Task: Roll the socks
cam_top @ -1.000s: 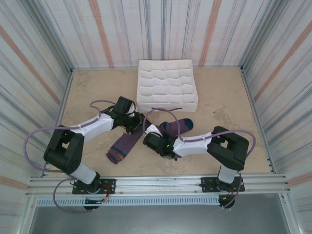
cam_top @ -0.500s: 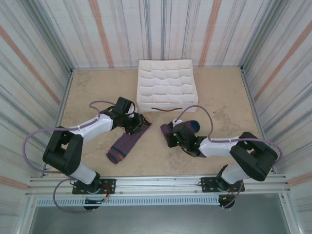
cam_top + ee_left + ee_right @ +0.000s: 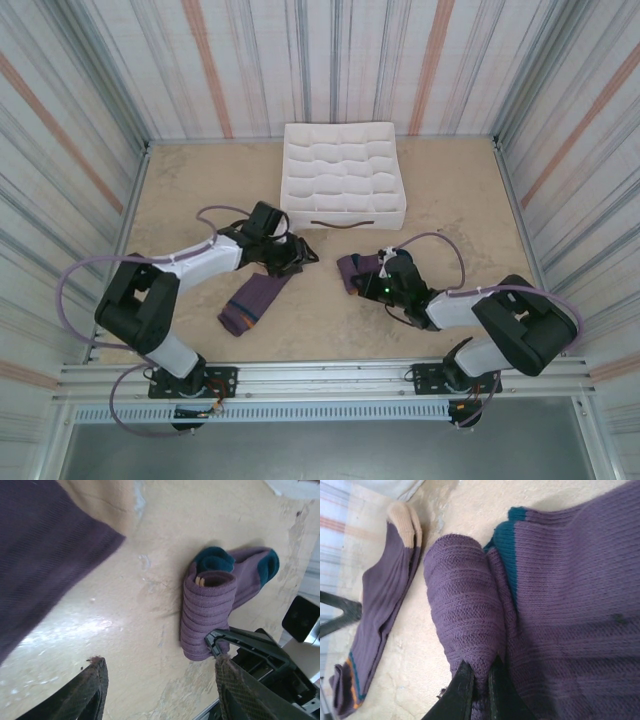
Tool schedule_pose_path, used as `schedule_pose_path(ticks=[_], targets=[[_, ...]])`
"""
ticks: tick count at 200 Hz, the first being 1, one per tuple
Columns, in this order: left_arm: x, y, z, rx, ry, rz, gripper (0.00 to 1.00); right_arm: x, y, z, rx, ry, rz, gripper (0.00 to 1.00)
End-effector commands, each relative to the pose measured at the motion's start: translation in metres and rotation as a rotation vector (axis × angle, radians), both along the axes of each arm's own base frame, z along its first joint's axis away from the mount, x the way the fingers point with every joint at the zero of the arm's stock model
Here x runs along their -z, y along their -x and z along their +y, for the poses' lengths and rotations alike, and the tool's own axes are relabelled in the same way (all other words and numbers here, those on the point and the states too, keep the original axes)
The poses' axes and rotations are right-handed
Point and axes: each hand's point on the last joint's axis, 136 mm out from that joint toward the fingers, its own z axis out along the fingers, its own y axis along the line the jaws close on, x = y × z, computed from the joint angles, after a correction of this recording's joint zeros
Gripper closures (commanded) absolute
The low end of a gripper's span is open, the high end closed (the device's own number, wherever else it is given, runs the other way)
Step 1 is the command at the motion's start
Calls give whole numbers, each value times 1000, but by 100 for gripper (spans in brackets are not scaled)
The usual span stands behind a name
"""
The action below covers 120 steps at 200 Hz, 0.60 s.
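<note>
A half-rolled sock point(image 3: 465, 615) is seen on the counter point(image 3: 200, 190), right of centre, its tight purple roll lying against the unrolled, teal-patched part. The near end of the roll is pinched between the pressed-together jaws of the right gripper point(image 3: 480, 667). A flat sock point(image 3: 252, 300) is laid out to the left, well apart from the roll, with a pale end and an orange-striped end. The left gripper point(image 3: 159, 670) is held low over the bare counter between the two socks, just beside the flat sock's far end; its jaws are spread and nothing is gripped. A white compartment box point(image 3: 343, 175) is set at the far side.
</note>
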Motion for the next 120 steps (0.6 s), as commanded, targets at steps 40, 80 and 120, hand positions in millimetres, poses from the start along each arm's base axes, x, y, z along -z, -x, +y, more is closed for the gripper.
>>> schedule_pose_path(ticks=[40, 80, 120], targets=[[-1, -13, -54, 103, 22, -98, 43, 68, 29, -40, 145, 64, 374, 100], [11, -17, -75, 152, 2, -133, 46, 74, 29, -41, 166, 68, 427, 100], [28, -24, -78, 127, -37, -102, 50, 77, 28, -42, 171, 71, 434, 100]])
